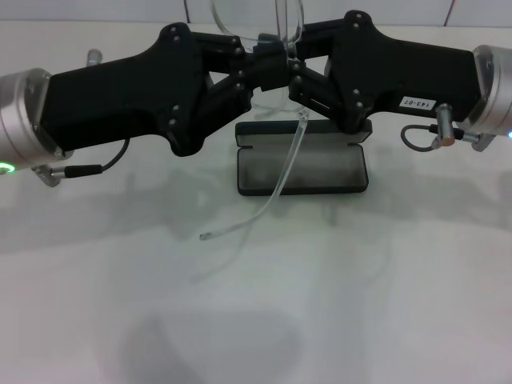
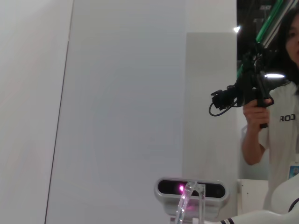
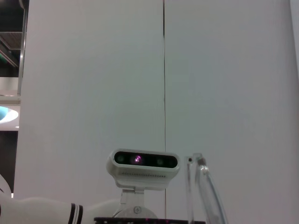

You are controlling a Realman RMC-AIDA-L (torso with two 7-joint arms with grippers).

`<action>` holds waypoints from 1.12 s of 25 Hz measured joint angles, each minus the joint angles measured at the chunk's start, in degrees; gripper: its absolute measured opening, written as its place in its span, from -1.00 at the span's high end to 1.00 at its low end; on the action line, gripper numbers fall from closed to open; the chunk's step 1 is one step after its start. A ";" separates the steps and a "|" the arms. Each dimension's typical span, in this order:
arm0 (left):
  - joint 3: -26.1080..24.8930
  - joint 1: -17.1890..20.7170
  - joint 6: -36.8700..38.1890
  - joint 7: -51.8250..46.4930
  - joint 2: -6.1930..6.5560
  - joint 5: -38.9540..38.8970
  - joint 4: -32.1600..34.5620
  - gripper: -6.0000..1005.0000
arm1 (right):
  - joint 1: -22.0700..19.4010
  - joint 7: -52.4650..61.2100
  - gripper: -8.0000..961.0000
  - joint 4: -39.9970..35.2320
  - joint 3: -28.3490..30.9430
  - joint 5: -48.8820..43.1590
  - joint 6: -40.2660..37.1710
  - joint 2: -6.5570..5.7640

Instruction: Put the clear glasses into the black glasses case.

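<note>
1. The black glasses case lies open on the white table, its pale grey lining facing up and its lid standing up at the far edge
2. The clear glasses are held in the air above the far side of the case, between the two grippers; one thin clear arm hangs down across the case's lining and ends over the table nearer the robot than the case
3. The left gripper reaches in from the case's left and is above its far edge, fingers clenched on the glasses frame
4. The right gripper reaches in from the case's right, also above its far edge, and pinches the same frame; the two grippers' tips almost meet
5. In the left wrist view a piece of the clear frame shows in front of the right arm's wrist camera; a person holding a dark device stands behind
6. The right wrist view shows another clear piece of the glasses beside the left arm's wrist camera
</note>
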 joint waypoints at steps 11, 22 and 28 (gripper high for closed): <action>0.01 0.19 0.10 0.00 0.01 -0.32 -0.03 0.86 | -0.57 -1.05 0.74 0.34 0.29 0.30 -0.39 -0.06; -4.58 1.99 7.09 -1.47 1.22 -7.39 0.08 0.86 | -7.15 -1.77 0.74 2.36 10.99 4.99 -13.91 -0.28; -3.87 1.34 7.77 -3.26 1.40 -6.08 0.01 0.86 | -8.96 -7.41 0.74 7.69 12.85 17.20 -23.65 -0.21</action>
